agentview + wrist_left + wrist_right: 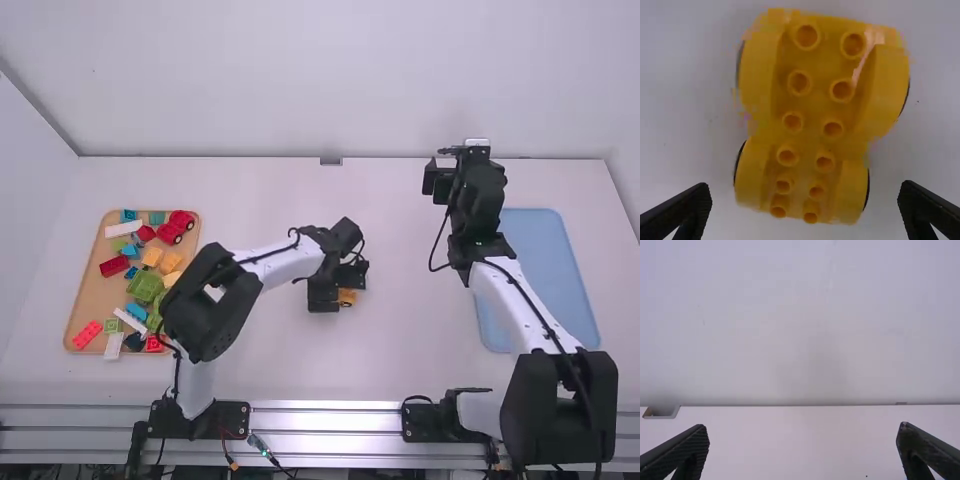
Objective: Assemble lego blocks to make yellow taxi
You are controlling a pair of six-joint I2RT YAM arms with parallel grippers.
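Under and just ahead of the left pincer (805, 194), on the table (935, 150), lies the yellow car base (817, 107). That pincer is wide open and has hold of nothing; the right pincer (802, 432) is wide open and empty too, well apart from the base. The base looks like hard plastic: probably light, stiff and not fragile, though its smooth, rounded sides may let it slip or roll. The best hold is likely low on both flanks, by the narrower body between the wheel arches, with even, modest force. Its studded face is turned to the pincer. The long axis runs away from the pincer, nearly square to the line between the fingertips and leaning a little; I cannot tell which end is the front.
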